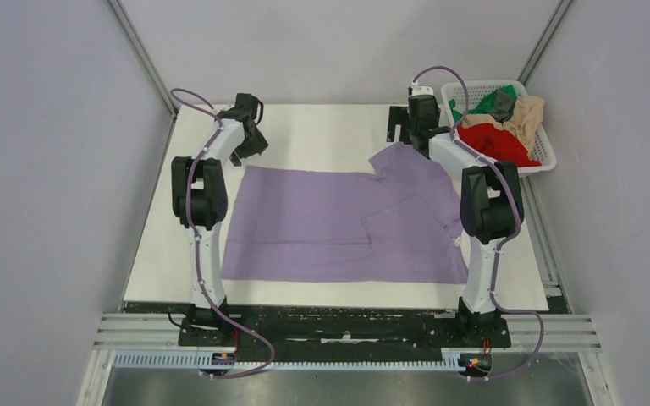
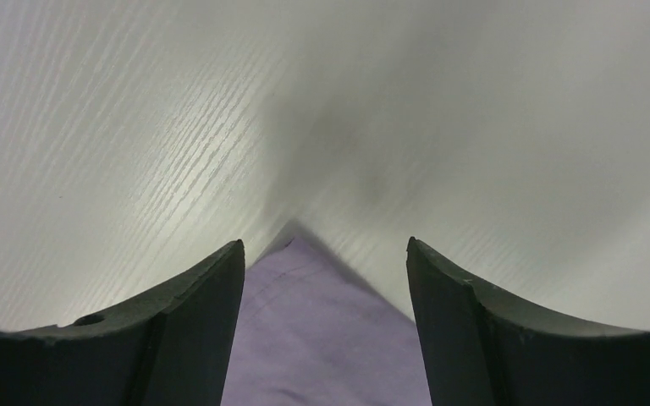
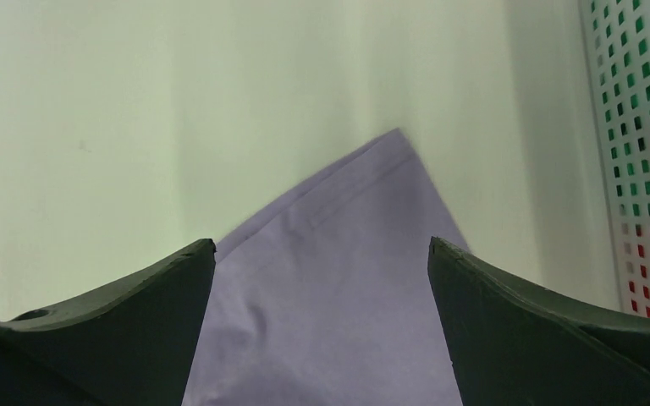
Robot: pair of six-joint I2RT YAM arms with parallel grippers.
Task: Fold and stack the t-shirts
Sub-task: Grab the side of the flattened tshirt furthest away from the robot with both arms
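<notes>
A lavender t-shirt lies spread flat on the white table, with one sleeve folded over its right part. My left gripper stands open at the shirt's far left corner. In the left wrist view that corner lies between the dark fingers, unpinched. My right gripper stands open at the far right corner, which in the right wrist view also lies loose between the jaws. Red, beige, green and dark grey shirts lie crumpled in the basket.
The white lattice basket stands at the table's far right corner, close beside the right arm; its wall shows at the right of the right wrist view. Grey walls enclose the table on three sides.
</notes>
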